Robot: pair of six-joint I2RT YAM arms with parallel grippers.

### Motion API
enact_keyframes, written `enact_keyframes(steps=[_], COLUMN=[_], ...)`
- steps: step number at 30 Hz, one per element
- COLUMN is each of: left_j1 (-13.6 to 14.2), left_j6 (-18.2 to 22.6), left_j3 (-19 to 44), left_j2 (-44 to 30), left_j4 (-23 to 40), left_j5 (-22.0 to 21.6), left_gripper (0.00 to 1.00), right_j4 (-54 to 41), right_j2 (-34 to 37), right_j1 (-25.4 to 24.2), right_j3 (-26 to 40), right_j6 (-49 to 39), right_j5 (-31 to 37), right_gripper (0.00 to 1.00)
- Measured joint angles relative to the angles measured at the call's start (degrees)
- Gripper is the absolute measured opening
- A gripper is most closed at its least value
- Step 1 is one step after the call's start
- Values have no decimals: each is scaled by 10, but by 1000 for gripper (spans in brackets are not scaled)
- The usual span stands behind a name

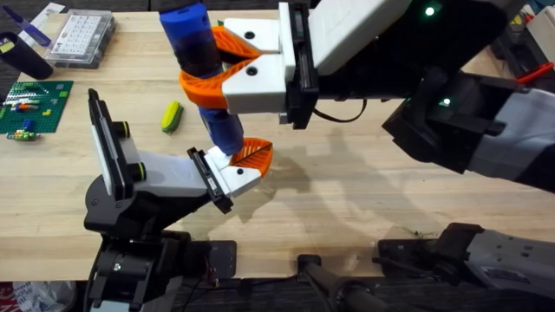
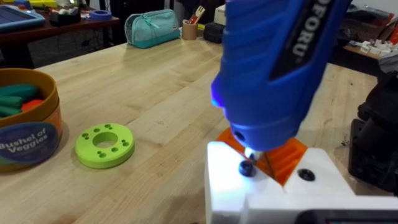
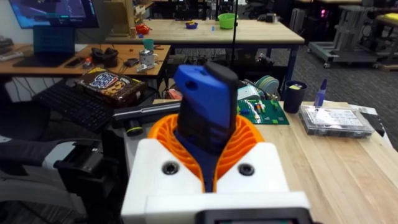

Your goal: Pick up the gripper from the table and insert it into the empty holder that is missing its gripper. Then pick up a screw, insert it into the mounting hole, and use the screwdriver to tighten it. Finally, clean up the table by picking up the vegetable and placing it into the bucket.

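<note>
Overhead view: the right gripper [image 1: 212,65], white with orange ribbed pads, was closed around the thick bright-blue cylindrical screwdriver [image 1: 201,69], which stood nearly upright. Its darker tip came down on the small orange ribbed plastic gripper finger with a white base [image 1: 245,163], already seated at the black end plate of the white tapered holder [image 1: 169,175] on its black stand.
Vegetable: the small oblong yellow-green toy vegetable [image 1: 171,116] lay on the wooden table [image 1: 364,173], near the holder's upright panel and not touching it.
Left wrist view: the screwdriver tip [image 2: 249,152] stood just above a dark screw head [image 2: 247,168] in the white base. A second mounting hole [image 2: 305,175] was beside it. A lime-green flat ring [image 2: 104,144] and a round veggie bucket [image 2: 28,124] stood apart on the table.
Left gripper: I could not tell if it was open or closed.
Right wrist view: the orange pads [image 3: 163,134] pressed on the screwdriver handle [image 3: 205,106] from both sides.
Step in hand: tightening the screw, in my judgement.
Next move: probably keep the tip centred and pressing on the screw while it turns. A tilt could make it slip off.
</note>
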State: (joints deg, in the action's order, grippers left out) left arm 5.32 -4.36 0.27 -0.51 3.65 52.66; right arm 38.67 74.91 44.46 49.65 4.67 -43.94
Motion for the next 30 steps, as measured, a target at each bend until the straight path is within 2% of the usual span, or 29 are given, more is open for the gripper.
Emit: enact_keyframes(steps=[11,30], left_j1=[0,0], left_j6=[-2,-2], left_j3=[0,0], left_j2=[-1,-1], left_j4=[8,8], left_j5=[1,1], left_gripper=[12,12], right_j4=[-7,73], right_j2=[1,5], right_j1=[0,0], right_j3=[0,-4], right_j6=[1,23], right_j5=[0,-5], right_gripper=[46,45])
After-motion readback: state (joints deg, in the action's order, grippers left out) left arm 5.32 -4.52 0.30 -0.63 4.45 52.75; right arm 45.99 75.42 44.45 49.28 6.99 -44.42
